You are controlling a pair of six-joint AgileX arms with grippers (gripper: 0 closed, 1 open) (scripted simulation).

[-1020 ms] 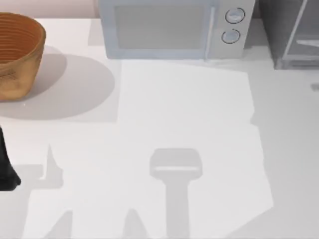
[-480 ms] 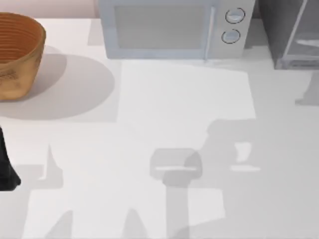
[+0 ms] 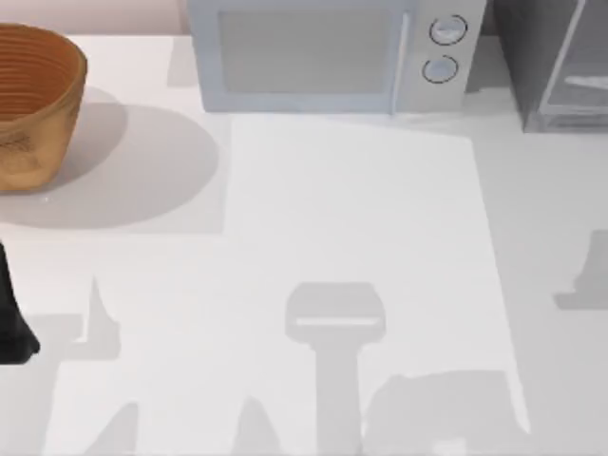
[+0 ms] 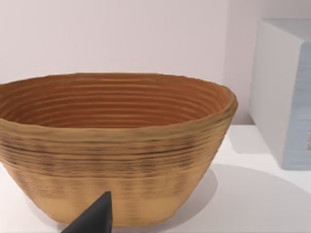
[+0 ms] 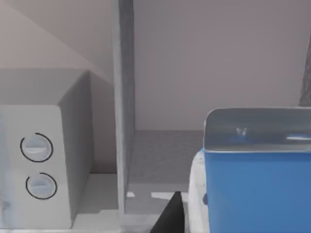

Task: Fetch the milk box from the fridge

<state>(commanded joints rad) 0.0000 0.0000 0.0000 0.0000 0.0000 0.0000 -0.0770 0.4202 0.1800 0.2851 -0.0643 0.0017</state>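
Observation:
The milk box [image 5: 252,189], bright blue with a white edge, looms close in the right wrist view. My right gripper [image 5: 228,224] is shut on it, and one dark finger [image 5: 169,216] lies against its side while the other is hidden behind the carton. Beyond the box stands the fridge [image 5: 160,155], its dark grey inside open and bare. From above, the fridge [image 3: 532,57] sits at the table's back right corner with the pale front edge of its side wall showing. My left arm [image 3: 14,323] is parked at the table's left edge.
A light grey microwave [image 3: 313,52] with two round knobs stands at the back middle, left of the fridge, and its knobs [image 5: 36,165] face the right wrist camera. A woven brown basket [image 3: 33,104] sits at the back left, close before the left wrist camera [image 4: 116,145].
The right arm's shadow has slid across the table from near the fridge towards the front edge. The left arm, basket and microwave have not moved.

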